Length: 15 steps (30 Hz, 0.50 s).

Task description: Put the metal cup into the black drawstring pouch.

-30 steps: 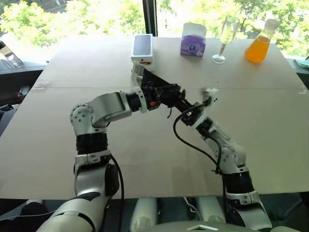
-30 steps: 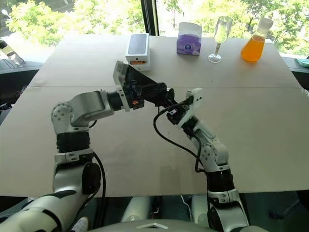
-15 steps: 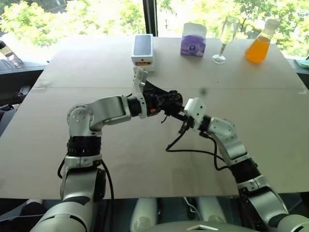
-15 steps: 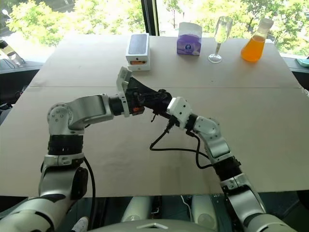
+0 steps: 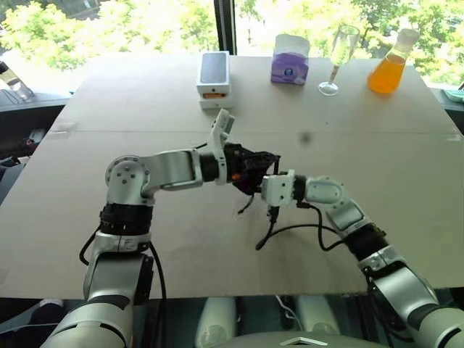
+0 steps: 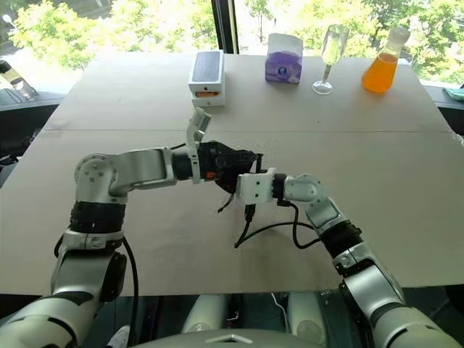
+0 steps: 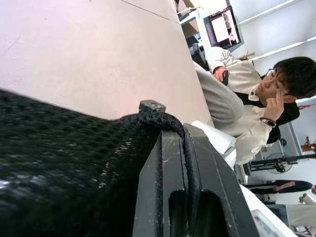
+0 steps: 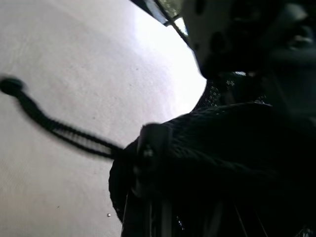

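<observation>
Centrally, the black drawstring pouch, a soft mesh bag with a thin cord trailing from its mouth, is hanging above the table, well in front of the phone box. Both the left gripper and the right gripper are pinching its fabric with fingers closed. Compared with a second ago, both hands are sitting lower and nearer the table's front edge, and the right wrist has rolled over. The metal cup cannot be made out.

Black drawstring pouch is held by both end effectors' fingertips.
</observation>
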### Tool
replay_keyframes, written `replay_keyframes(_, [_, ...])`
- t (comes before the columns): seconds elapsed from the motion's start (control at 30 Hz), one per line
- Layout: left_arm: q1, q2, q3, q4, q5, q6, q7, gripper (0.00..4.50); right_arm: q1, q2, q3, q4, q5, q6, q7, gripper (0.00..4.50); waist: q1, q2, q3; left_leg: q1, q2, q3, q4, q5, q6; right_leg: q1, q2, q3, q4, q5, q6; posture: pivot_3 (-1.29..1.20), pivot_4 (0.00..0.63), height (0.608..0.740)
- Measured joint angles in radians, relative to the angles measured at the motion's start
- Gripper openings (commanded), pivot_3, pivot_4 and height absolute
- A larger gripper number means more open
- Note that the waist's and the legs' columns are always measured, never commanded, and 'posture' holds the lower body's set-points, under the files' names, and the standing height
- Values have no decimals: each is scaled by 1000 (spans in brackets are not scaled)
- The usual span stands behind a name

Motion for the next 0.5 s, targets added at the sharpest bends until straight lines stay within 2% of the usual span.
replay_keyframes(0.17, [41,-14,6,-42,19,-33,0,0,-44,34,-2,93,-4,-9,-4,80,-1,0,0,0,1,-1,0,0,-1,0,0,0,0,0,0,0,150,737])
replay_keyframes(0.37, [116,-33,11,-81,24,-97,2,0,-55,90,-14,178,-23,2,-83,80,-1,0,0,0,1,-1,0,0,-1,1,0,1,0,0,0,0,150,737])
replay_keyframes(0.5, [150,-41,16,-108,67,-140,4,0,-75,103,-10,190,-72,84,-130,80,-1,0,0,0,0,-1,0,1,-1,1,0,1,0,0,0,0,150,737])
